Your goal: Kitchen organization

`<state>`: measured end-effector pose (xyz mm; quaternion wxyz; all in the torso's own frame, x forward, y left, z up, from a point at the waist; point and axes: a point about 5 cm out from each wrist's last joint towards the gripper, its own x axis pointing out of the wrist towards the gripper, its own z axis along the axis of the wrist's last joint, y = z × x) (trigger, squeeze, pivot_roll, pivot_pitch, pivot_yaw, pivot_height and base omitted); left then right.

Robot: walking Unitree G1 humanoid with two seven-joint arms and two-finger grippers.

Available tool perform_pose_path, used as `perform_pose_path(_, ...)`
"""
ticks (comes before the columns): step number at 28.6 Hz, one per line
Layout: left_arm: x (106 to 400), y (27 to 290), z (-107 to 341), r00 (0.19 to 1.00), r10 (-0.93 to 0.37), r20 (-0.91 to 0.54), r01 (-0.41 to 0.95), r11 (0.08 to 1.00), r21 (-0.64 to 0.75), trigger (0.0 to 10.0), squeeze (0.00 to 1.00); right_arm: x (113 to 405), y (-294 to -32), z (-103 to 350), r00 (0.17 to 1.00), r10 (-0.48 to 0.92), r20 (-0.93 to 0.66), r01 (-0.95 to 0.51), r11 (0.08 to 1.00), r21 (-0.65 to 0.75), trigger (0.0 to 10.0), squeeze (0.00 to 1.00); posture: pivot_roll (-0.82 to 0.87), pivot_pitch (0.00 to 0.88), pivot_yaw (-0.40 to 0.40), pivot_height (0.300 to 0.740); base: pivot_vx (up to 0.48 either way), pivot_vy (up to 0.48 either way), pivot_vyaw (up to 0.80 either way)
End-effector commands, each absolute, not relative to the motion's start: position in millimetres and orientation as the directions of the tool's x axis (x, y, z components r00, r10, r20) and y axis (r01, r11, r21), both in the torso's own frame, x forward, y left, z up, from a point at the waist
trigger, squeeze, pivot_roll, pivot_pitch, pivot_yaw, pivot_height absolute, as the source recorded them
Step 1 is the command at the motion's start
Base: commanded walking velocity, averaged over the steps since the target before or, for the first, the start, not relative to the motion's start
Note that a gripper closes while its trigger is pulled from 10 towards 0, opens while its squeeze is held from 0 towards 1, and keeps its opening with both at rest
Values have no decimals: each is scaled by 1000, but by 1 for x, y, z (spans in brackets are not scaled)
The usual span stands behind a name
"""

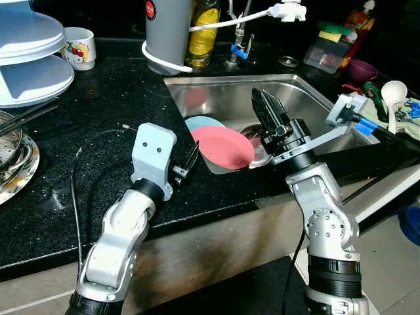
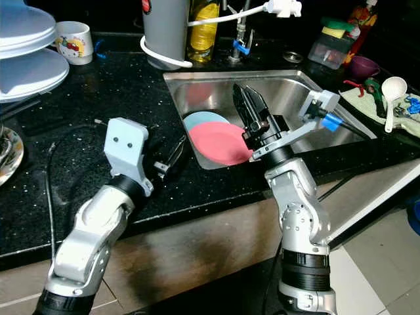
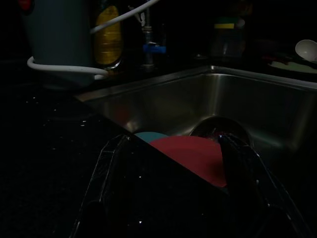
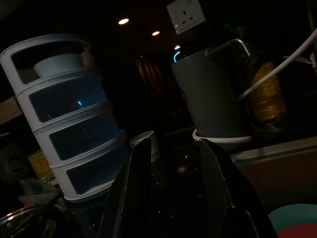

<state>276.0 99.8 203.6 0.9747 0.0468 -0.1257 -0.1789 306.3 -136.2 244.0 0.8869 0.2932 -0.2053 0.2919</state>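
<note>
A pink plate (image 1: 223,146) lies in the steel sink (image 1: 216,92), overlapping a light blue plate (image 1: 202,123). A metal bowl (image 1: 257,139) sits beside them, partly hidden by my right arm. My left gripper (image 1: 189,164) is open, low over the black counter at the sink's near left edge and pointing at the plates; in the left wrist view its fingers (image 3: 237,173) frame the pink plate (image 3: 195,156). My right gripper (image 1: 268,108) is raised above the sink's near side, pointing up and back, open with nothing between its fingers (image 4: 218,193).
A grey water filter, yellow oil bottle (image 1: 203,26) and faucet (image 1: 237,39) stand behind the sink. A white tiered rack (image 1: 29,59), a mug (image 1: 79,47) and metal dishes (image 1: 13,157) are at the left. A white ladle (image 1: 394,92) and containers lie right of the sink.
</note>
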Motion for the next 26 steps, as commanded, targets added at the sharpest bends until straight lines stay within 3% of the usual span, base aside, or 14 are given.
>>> perform_pose_path(1,278,96,200,904,-377,203,353,924,145,10000,0,305,-139,241,750,389,534,-632,660,407,10000,0,124,43,-147,740,0,0,0)
perform_pose_path(26,278,90,201,894,-397,207,372,916,147,10000,0,305,-143,241,756,387,528,-624,672,400,10000,0,130,41,-148,740,-29,0,0)
